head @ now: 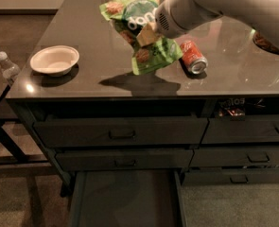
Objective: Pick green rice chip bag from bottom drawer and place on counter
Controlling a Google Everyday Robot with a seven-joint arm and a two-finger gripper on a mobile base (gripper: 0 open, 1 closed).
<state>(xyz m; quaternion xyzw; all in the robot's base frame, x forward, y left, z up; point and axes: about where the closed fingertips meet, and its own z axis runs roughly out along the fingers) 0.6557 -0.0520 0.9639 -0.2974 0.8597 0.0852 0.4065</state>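
My gripper is shut on the green rice chip bag, a crinkly light-green pouch with a dark green circle and pictured chips. It holds the bag in the air above the middle of the counter, and the bag's shadow falls on the counter below. The white arm reaches in from the upper right and hides part of the bag. The bottom drawer stands pulled open below, and its flat dark floor is bare.
A red soda can lies on its side on the counter just right of the bag. A white bowl sits at the counter's left. A plastic bottle stands off the left edge. Two handled drawers are above the open one.
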